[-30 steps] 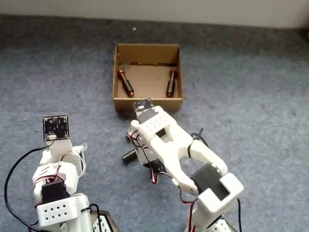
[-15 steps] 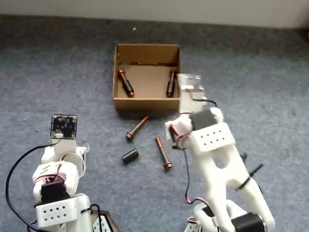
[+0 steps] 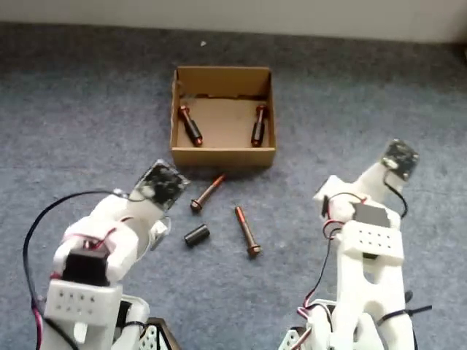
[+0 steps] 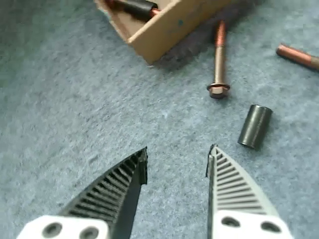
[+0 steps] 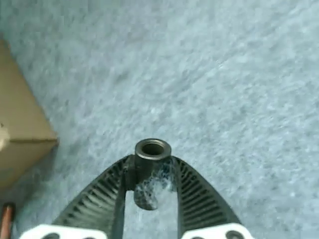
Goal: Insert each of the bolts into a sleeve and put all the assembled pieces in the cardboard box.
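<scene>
Half done: two sleeved bolts in brown cardboard box, two bare copper bolts and a black cylindrical sleeve loose on table, right claw gripping another black sleeve, left claw open.

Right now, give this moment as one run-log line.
left claw: open | right claw: shut on sleeve | box: two assembled pieces | carpet: two bolts, one loose sleeve

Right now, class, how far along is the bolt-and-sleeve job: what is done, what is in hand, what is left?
Done: two assembled pieces lie in the cardboard box. In hand: the right gripper is shut on a sleeve; the left gripper is open above the carpet. Left: two bolts and a loose sleeve lie on the carpet, unassembled; both pairs need joining and boxing.
</scene>
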Controlling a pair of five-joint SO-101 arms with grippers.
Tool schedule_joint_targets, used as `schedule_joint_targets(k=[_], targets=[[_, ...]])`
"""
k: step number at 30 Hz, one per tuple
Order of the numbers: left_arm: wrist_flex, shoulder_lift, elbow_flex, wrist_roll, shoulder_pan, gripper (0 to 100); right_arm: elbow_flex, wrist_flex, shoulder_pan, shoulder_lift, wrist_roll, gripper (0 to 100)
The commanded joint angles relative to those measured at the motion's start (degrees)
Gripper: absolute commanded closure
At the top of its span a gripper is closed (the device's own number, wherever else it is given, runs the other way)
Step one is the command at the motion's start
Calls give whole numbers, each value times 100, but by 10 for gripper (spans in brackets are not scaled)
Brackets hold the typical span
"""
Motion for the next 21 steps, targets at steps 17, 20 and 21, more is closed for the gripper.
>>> schedule_joint_targets(k=[17, 20, 21], targets=[[-536, 5613, -3196, -3024, 2967, 732, -154, -330, 2088, -242, -413, 994], [-545, 6308, -3556, -3235, 3134, 733, -189, -303, 2167, -242, -431, 994], [-545, 6510, -3688, -3288, 3160, 733, -189, -303, 2167, -242, -431, 994]])
